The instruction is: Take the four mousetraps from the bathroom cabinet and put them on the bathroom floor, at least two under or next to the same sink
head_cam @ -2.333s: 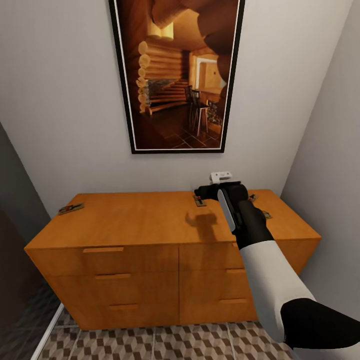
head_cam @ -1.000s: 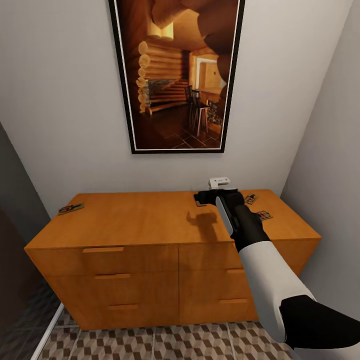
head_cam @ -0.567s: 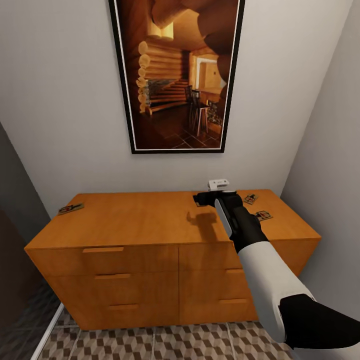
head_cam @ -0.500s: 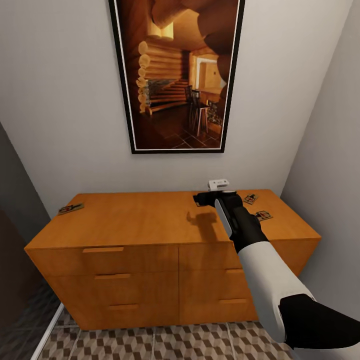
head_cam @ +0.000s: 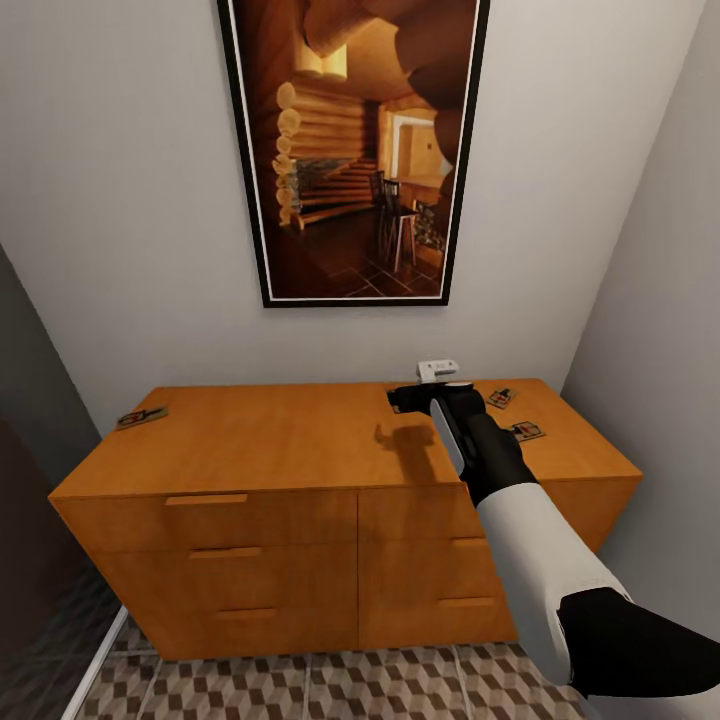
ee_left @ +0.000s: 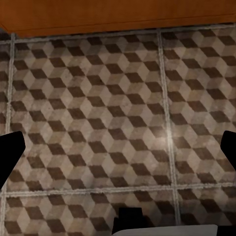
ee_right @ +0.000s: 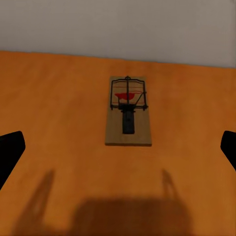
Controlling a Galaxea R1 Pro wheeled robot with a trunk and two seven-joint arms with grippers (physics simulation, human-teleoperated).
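The orange-brown cabinet [head_cam: 260,440] stands against the wall, with mousetraps lying on its flat top. One mousetrap [head_cam: 141,416] is at the far left, two more [head_cam: 500,397] [head_cam: 527,431] lie at the right end. My right gripper [head_cam: 406,398] hovers low over the back of the top. In the right wrist view a fourth mousetrap [ee_right: 128,111] lies flat just ahead of the open right gripper [ee_right: 119,147], whose fingertips [ee_right: 11,150] stand wide apart. The left gripper [ee_left: 118,152] hangs open over the bathroom floor [ee_left: 98,113] of cube-pattern tiles, holding nothing.
A large framed picture [head_cam: 355,150] hangs on the wall above the cabinet. A side wall [head_cam: 660,330] closes in at the right and a dark panel [head_cam: 30,480] at the left. The cabinet's base [ee_left: 118,14] borders the tiles in the left wrist view.
My right gripper has sunk lower towards the cabinet top and edged left. The two mousetraps at the right, partly covered by the arm before, now show in full.
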